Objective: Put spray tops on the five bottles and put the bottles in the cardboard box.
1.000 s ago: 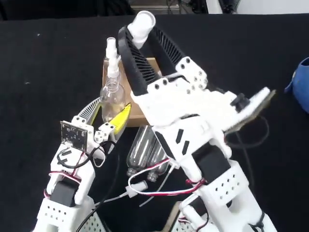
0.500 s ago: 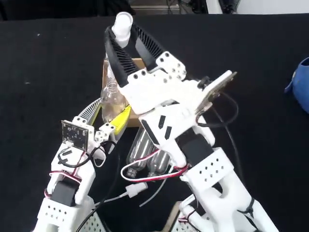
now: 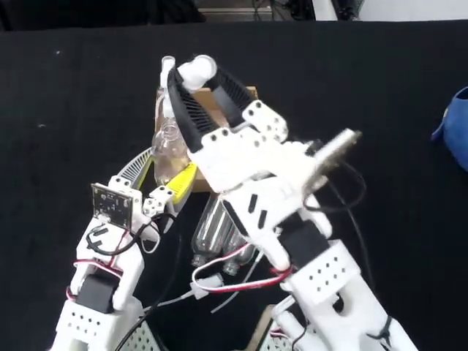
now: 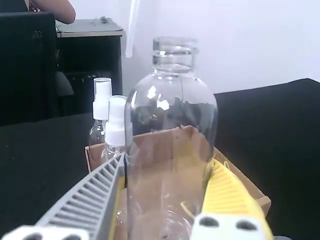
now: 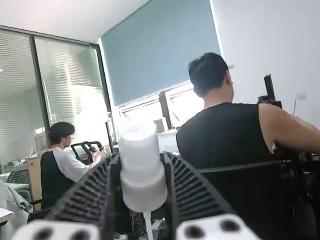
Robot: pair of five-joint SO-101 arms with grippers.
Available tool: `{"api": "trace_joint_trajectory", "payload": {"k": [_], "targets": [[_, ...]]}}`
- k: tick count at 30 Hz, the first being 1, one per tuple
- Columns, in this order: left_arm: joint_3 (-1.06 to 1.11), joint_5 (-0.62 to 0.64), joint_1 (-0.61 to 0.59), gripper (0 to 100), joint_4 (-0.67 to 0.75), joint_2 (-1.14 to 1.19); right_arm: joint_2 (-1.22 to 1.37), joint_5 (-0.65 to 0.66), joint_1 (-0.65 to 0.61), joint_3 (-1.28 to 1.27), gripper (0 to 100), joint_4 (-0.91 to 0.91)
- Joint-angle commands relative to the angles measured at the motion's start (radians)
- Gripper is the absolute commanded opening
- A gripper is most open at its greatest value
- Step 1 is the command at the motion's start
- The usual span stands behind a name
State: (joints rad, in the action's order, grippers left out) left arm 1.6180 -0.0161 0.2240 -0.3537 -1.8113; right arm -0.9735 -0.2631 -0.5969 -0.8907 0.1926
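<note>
Bottle (image 4: 172, 110), clear, round-shouldered, open neck, upright in left tool (image 4: 167, 170)

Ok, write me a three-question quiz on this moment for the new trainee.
1. True or false: the bottle held by the left gripper already has its top on.
2. The right gripper is shut on: A) a spray top; B) a cardboard flap; C) nothing.
3. How many uncapped bottles lie on the table between the arms?
Key: 1 false; 2 A; 3 two.
</note>
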Motion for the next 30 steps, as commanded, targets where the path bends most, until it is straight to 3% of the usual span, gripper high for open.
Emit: {"api": "trace_joint_trajectory", "payload": {"k": [1, 8, 30], "targets": [[-0.018, 0.002, 0.010, 3, 0.026, -0.012, -0.030, 0.012, -0.017, 0.090, 1.1, -0.038], [-0.018, 0.002, 0.004, 3, 0.026, -0.012, 0.022, 0.014, -0.012, 0.278, 1.2, -0.278], [-0.018, 0.002, 0.002, 3, 0.026, -0.012, 0.022, 0.014, 0.041, 0.228, 1.2, -0.287]]}}
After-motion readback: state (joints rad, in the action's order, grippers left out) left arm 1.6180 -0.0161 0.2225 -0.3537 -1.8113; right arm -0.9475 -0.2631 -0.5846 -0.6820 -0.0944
